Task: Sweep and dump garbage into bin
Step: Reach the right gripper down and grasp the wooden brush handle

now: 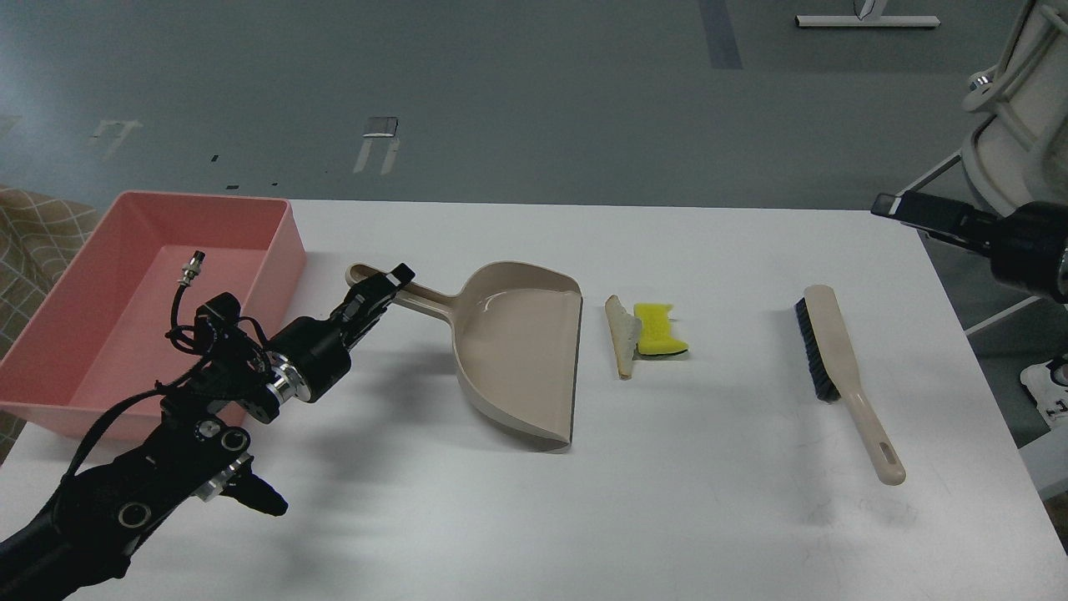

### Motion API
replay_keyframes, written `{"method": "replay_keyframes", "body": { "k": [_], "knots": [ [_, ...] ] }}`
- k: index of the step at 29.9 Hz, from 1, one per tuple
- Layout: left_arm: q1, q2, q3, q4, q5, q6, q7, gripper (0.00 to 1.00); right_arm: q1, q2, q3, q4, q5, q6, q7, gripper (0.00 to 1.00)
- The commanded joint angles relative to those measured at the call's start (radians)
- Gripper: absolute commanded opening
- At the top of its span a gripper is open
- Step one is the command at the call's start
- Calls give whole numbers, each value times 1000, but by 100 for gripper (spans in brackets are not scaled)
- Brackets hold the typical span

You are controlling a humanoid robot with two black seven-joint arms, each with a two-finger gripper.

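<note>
My left gripper (382, 290) is shut on the handle of the beige dustpan (521, 355), which rests on the white table with its open edge facing right. Just right of that edge lies the garbage: a pale bread-like slice (619, 334) touching a yellow sponge (659, 328). The pink bin (286, 250) stands at the table's left end, beside my left arm, and looks empty. My right gripper (897, 209) comes in at the right edge, above the table's far right corner; it is dark and its fingers cannot be told apart.
A beige hand brush (834, 355) with black bristles lies on the right part of the table (684, 484), handle toward me. A white stand (1014, 159) is on the floor past the right edge.
</note>
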Motion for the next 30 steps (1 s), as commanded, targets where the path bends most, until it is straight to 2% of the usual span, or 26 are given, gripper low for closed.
{"method": "replay_keyframes", "body": {
  "k": [1,5,9,15,18,30],
  "knots": [
    [0,-2,0,0,-4,2,2,14,-61,-26,-4,74,0,0,-117,95],
    [0,-6,-2,0,-5,3,7,14,-124,-56,-4,183,0,0,-116,95],
    [-4,-8,-2,0,-13,25,33,14,-153,-78,-4,246,0,0,-117,95],
    [-10,-41,-2,12,-16,32,45,14,-168,-125,-3,287,0,0,-125,93],
    [-10,-44,-2,12,-17,32,45,14,-179,-162,-1,306,2,0,-125,86],
    [-17,-49,-8,51,-19,34,45,14,-221,-174,-4,359,9,0,-131,89]
  ]
}}
